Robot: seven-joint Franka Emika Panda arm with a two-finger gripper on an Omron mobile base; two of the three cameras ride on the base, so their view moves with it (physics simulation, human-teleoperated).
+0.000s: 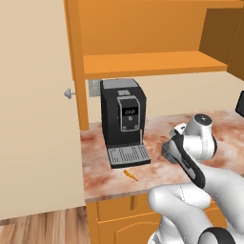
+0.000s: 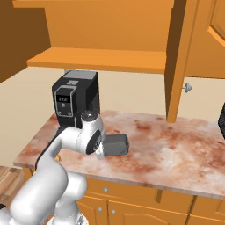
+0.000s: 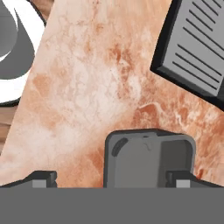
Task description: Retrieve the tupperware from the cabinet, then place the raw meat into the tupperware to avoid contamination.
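The gripper [image 3: 111,179] is mostly cut off: in the hand view just two dark fingertips [image 3: 41,177] poke up at the bottom edge, far apart, so the jaws stand wide open and grip nothing. In the right base view the arm's own wrist hides the fingers.

The tupperware [image 3: 148,157] is a dark grey, round-cornered box. In the hand view it sits at the lower centre, between the fingertips but nearer the right one, resting on the mottled reddish counter [image 3: 96,78]. In the right base view it lies just right of the wrist, near the centre.

The raw meat [image 1: 130,175] is a tiny orange sliver in the left base view, below centre, just in front of the black coffee machine [image 1: 121,119]; its shape is hard to make out.

The cabinet [image 1: 152,62] is open along the top of the frame, its shelf bare.
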